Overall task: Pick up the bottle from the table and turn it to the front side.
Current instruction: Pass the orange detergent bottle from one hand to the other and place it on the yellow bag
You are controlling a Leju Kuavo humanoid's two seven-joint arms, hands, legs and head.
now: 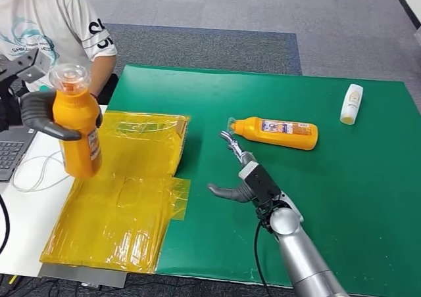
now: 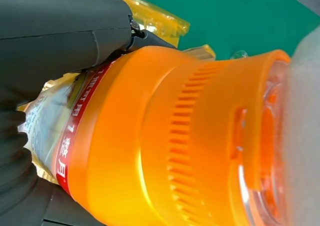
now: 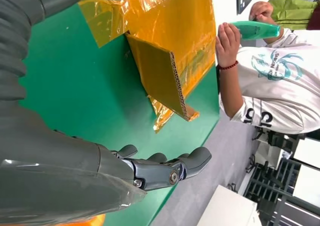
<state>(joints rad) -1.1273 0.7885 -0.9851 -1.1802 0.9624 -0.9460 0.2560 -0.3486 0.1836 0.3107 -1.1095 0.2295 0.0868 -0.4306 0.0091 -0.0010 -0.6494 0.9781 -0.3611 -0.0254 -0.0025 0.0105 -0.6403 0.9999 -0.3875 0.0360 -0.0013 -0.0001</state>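
Head view: left hand (image 1: pixel 37 113) grips orange bottle (image 1: pixel 77 123) upright; open right hand (image 1: pixel 243 179) nearer second bottle (image 1: pixel 275 133) lying crosswise just beyond

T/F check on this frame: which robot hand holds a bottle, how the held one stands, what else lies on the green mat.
1. The left robot hand holds an orange bottle upright. True.
2. The right robot hand grips the second orange bottle. False: it is open, just short of the bottle's cap.
3. That second bottle stands upright. False: it lies on its side on the green mat.
4. A small white bottle lies near the mat's far right corner. True.
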